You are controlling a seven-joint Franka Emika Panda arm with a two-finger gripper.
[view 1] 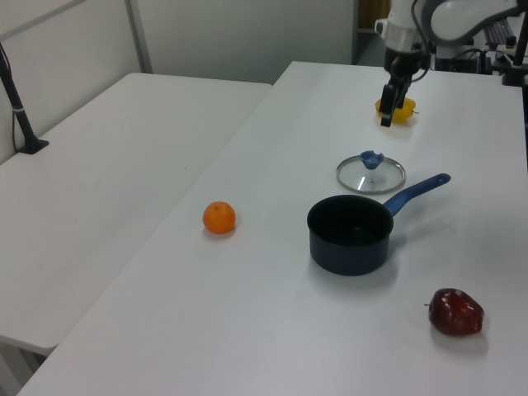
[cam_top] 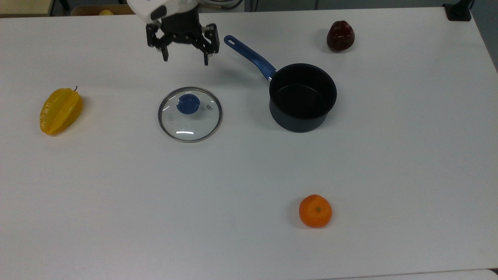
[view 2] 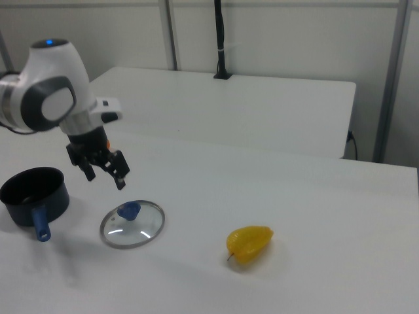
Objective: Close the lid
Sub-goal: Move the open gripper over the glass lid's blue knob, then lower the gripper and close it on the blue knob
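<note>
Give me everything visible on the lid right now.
The lid is a round clear glass disc with a metal rim, a blue knob near its centre and a small vent beside it. It lies flat, knob up, on the white table, apart from the saucepan on the top view's right. Nothing touches it; the open tool hangs above the table, off to one side.
</note>
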